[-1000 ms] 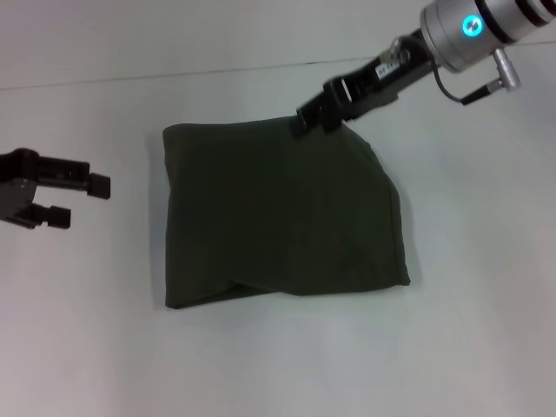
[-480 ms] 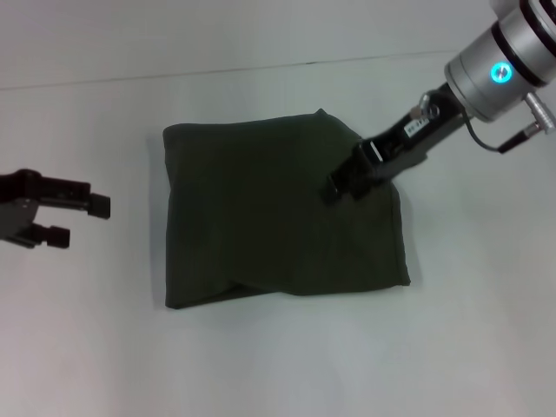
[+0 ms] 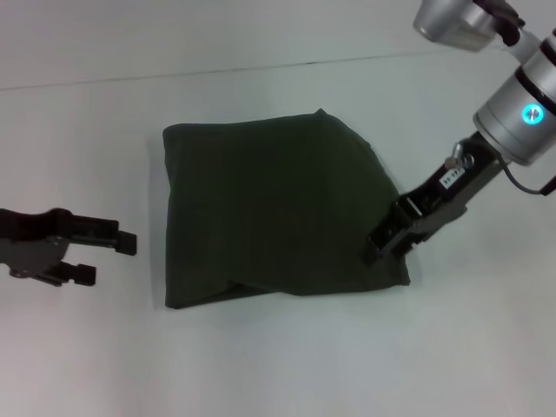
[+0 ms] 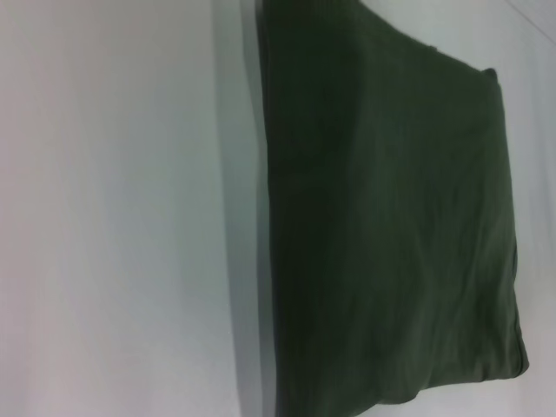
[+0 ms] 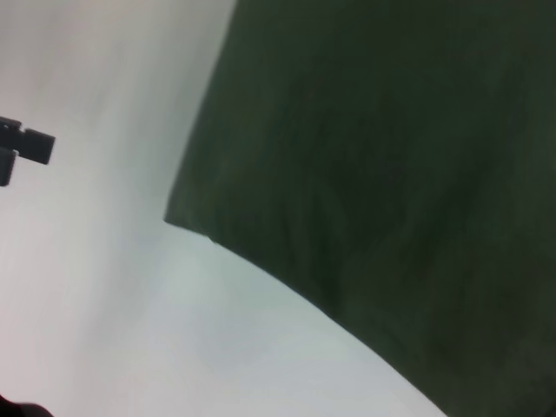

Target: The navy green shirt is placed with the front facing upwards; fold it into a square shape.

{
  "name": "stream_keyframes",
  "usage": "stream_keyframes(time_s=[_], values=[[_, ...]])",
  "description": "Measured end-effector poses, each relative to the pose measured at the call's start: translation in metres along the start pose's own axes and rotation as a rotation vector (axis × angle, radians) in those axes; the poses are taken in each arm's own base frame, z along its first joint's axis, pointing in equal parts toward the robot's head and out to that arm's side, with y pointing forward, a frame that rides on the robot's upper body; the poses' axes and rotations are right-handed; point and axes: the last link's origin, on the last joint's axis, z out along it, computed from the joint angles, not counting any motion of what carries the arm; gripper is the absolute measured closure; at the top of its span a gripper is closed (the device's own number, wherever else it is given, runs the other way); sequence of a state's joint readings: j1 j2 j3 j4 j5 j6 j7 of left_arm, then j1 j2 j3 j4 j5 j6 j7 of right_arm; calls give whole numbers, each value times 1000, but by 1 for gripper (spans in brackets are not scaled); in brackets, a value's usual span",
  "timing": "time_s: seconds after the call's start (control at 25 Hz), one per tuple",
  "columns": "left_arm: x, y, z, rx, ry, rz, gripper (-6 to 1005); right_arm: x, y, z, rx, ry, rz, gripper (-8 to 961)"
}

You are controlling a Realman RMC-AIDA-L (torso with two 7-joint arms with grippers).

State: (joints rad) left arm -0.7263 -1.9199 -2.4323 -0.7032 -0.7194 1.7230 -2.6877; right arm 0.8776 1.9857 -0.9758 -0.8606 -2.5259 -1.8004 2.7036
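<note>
The navy green shirt (image 3: 269, 208) lies folded into a rough square on the white table, plain green side up, with no lettering showing. Its near edge has a diagonal overlap and its right side bulges outward. My right gripper (image 3: 380, 250) is low over the shirt's near right corner, touching or just above the cloth. My left gripper (image 3: 106, 259) hovers open to the left of the shirt, apart from it. The left wrist view shows the shirt (image 4: 391, 226) from its left edge. The right wrist view shows a corner of the shirt (image 5: 391, 148) and the left gripper (image 5: 19, 149) far off.
The white table (image 3: 278, 365) surrounds the shirt on all sides. A faint seam line crosses the far part of the table behind the shirt. The right arm's silver wrist (image 3: 521, 113) with a blue light stands above the table's right side.
My right gripper has travelled from the shirt's far edge along its right side to the near right corner. The left gripper has shifted nearer and slightly right.
</note>
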Motion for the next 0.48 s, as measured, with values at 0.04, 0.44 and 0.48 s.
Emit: stream_keyframes(time_s=[0.04,0.44,0.48], values=[[-1,0,3,-3,-2,-1,50,1,-1,1,3,3,1,436],[-4,3,20,-3,-16,13,49,21,-19,3,-25,-4,88,442],[-3,4,21,-2,-14,16,49,22,-21,3,-32,-6,96,442]])
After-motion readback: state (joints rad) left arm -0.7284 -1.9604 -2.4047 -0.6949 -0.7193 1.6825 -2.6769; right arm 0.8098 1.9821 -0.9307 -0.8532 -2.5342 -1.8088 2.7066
